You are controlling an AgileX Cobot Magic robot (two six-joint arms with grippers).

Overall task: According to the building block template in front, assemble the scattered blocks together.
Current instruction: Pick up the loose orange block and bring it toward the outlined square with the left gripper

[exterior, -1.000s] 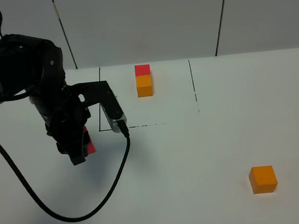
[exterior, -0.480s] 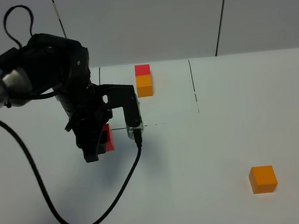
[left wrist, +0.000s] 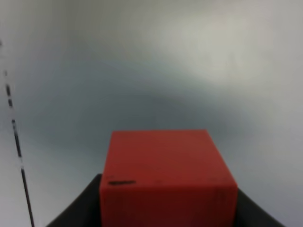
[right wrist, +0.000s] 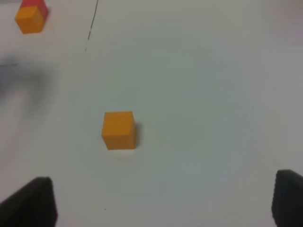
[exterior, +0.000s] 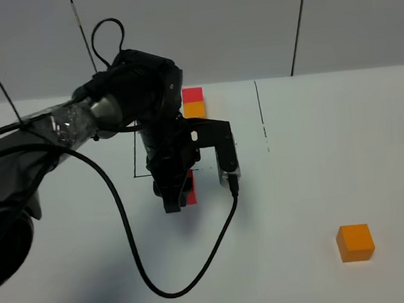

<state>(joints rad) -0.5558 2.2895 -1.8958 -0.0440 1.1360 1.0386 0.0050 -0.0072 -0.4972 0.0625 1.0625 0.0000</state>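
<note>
Counter (exterior: 312, 177): you have a plain white matte top filling the lower view | Wall (exterior: 197, 23): pale grey panels stand behind your counter, split by thin dark seams (exterior: 299, 22) | Light: soft, even, no glare; you get one dim shadow (exterior: 94, 298) on the near counter.

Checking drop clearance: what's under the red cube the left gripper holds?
Only bare white table shows around the red cube in the left gripper. Directly beneath is hidden by the cube itself.

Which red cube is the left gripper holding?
The loose red cube, clamped in the left gripper; the other red one sits joined to an orange cube.
</note>
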